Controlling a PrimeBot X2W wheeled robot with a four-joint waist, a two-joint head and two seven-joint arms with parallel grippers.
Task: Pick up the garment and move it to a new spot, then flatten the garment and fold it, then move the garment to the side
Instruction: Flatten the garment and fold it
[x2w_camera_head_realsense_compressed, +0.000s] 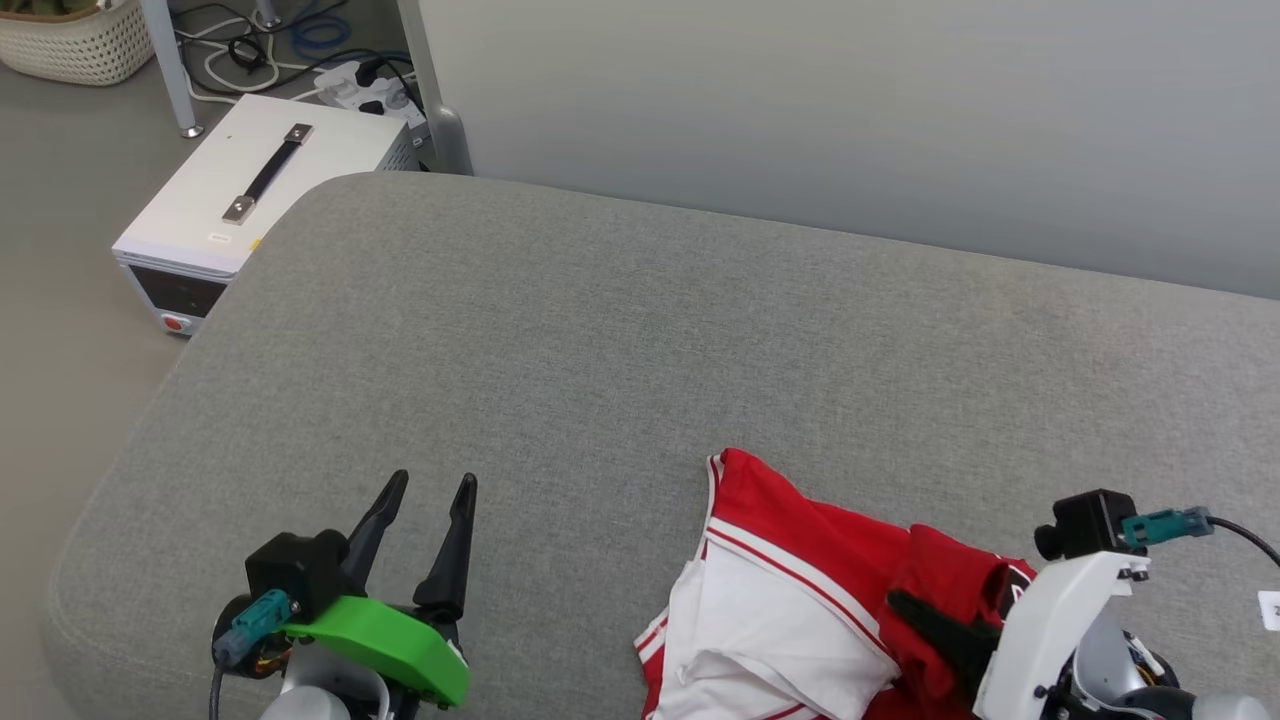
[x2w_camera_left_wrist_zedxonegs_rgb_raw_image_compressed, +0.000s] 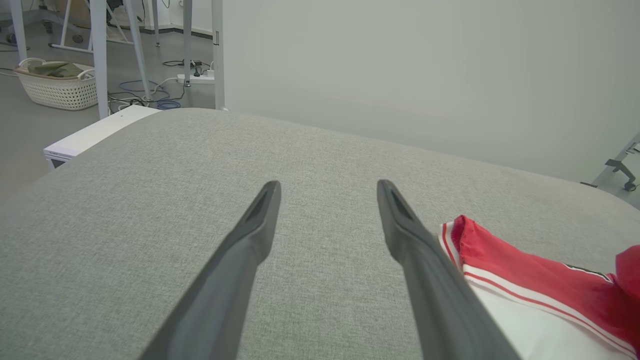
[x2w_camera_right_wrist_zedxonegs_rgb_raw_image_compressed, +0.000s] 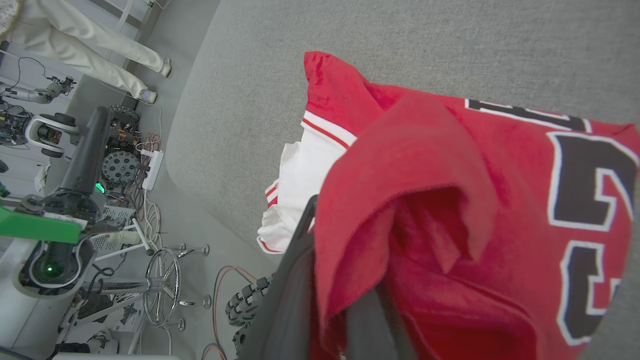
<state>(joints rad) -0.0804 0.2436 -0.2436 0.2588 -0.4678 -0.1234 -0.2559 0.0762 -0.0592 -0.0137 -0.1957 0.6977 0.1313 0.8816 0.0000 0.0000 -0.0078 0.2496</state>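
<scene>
The garment (x2w_camera_head_realsense_compressed: 800, 580) is a red jersey with white sleeves, lying crumpled near the front right of the grey cushioned surface (x2w_camera_head_realsense_compressed: 600, 330). In the right wrist view its face with black white-outlined numerals (x2w_camera_right_wrist_zedxonegs_rgb_raw_image_compressed: 590, 190) is turned up. My right gripper (x2w_camera_head_realsense_compressed: 925, 615) is shut on a raised fold of the red cloth, which drapes over its fingers (x2w_camera_right_wrist_zedxonegs_rgb_raw_image_compressed: 292, 280). My left gripper (x2w_camera_head_realsense_compressed: 433, 482) stands open and empty over bare cushion to the garment's left. From the left wrist its fingers (x2w_camera_left_wrist_zedxonegs_rgb_raw_image_compressed: 328, 185) point at the far wall, with the garment's (x2w_camera_left_wrist_zedxonegs_rgb_raw_image_compressed: 525, 285) striped hem just right of them.
A white box with a black handle (x2w_camera_head_realsense_compressed: 250, 190) stands on the floor past the cushion's far left corner, with cables and a woven basket (x2w_camera_head_realsense_compressed: 70, 45) behind it. A pale partition (x2w_camera_head_realsense_compressed: 850, 110) backs the cushion. A person's legs (x2w_camera_right_wrist_zedxonegs_rgb_raw_image_compressed: 90, 45) stand on the floor.
</scene>
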